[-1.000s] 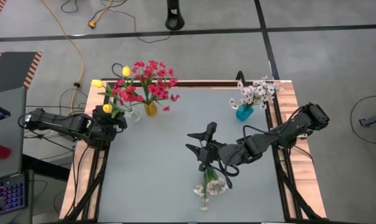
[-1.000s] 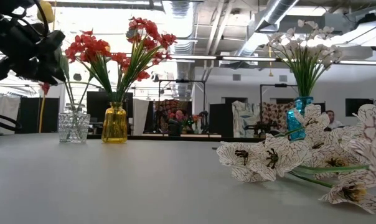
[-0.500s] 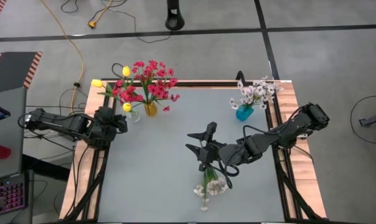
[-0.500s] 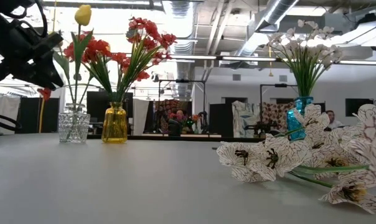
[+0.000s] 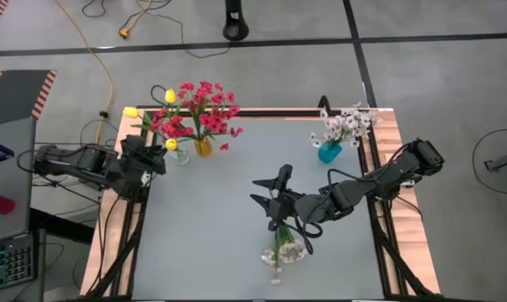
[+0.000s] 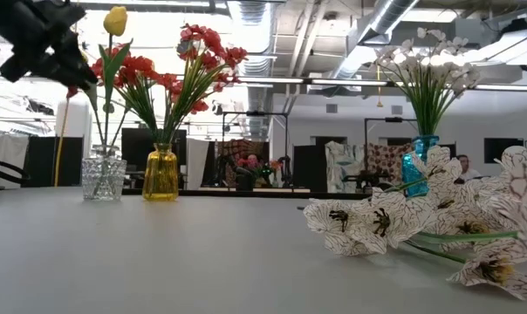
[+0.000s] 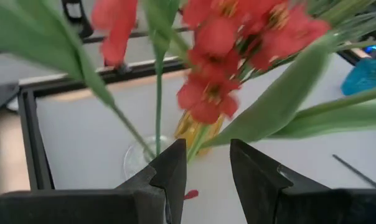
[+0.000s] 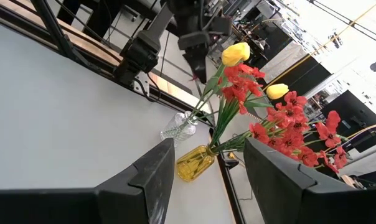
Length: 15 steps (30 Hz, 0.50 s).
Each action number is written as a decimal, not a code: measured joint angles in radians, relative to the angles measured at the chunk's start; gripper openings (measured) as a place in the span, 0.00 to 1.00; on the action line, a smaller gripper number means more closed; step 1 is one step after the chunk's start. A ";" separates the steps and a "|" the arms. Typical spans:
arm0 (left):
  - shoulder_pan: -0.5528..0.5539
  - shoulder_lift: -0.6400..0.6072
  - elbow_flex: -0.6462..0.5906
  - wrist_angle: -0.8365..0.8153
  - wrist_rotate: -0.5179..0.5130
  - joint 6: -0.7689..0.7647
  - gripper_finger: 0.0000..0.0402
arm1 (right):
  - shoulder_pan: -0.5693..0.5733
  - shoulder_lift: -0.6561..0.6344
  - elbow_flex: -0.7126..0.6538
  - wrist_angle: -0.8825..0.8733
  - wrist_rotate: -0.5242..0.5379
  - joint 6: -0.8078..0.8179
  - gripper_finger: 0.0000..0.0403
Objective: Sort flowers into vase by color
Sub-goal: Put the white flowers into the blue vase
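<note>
Now the left gripper (image 5: 153, 159) has drawn back from the clear vase (image 5: 180, 155), its fingers apart and empty; the yellow tulip (image 5: 171, 144) it carried stands in that vase. Right gripper (image 5: 266, 191) hangs unmoved mid-table, jaws apart, above the white flowers (image 5: 283, 252) lying flat.

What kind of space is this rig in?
Likely an industrial lab or workshop: exposed ceiling ducts, taped lines on a concrete floor, a yellow cable, and a wood-edged work table.
</note>
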 joint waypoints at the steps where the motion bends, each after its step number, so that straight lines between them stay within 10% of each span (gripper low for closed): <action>1: 0.000 0.000 0.014 -0.001 0.000 0.019 0.27 | 0.000 0.000 0.000 0.000 0.000 0.000 0.54; 15: 0.000 0.000 0.212 -0.002 0.017 0.294 0.27 | 0.000 0.000 0.000 -0.024 0.000 0.000 0.54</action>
